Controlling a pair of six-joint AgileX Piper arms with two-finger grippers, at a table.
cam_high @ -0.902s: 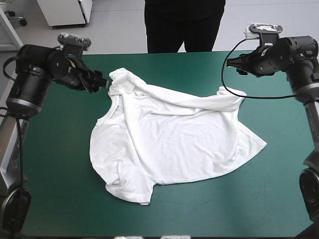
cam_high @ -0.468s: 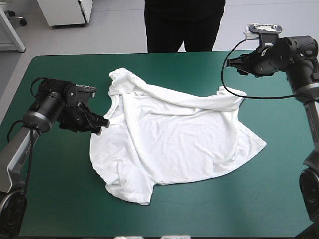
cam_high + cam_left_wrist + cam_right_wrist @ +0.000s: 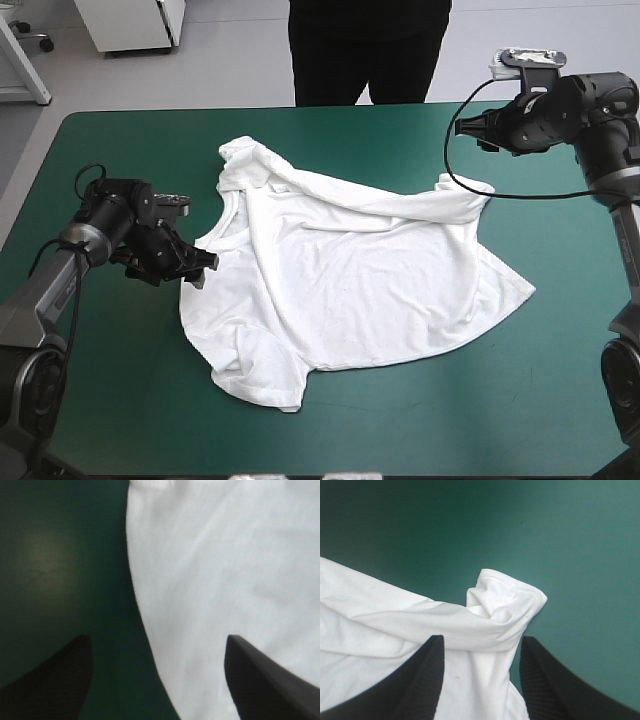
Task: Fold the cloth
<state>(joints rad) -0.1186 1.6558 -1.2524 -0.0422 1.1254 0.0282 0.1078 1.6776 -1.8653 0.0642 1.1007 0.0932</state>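
The T-shirt (image 3: 340,290) lies spread but heavily wrinkled across the middle of the counter (image 3: 450,420), on the teal-green cover. One bunched end reaches toward the far left, another toward the far right, and a rumpled corner points at the near edge. The left pincer (image 3: 200,272) sits low at the garment's left edge with its black fingers spread wide. In the left wrist view one finger stands over bare cover and the other over white fabric, and the shirt's edge runs between them. It grips nothing, and whether the fingertips touch the cover cannot be told. The right pincer (image 3: 470,128) is near the counter's far right corner, apart from the garment, its fingers likewise spread and holding nothing. The right wrist view shows the rolled, bunched far-right end of the shirt just ahead of the gap between the fingers, with bare cover beyond it.
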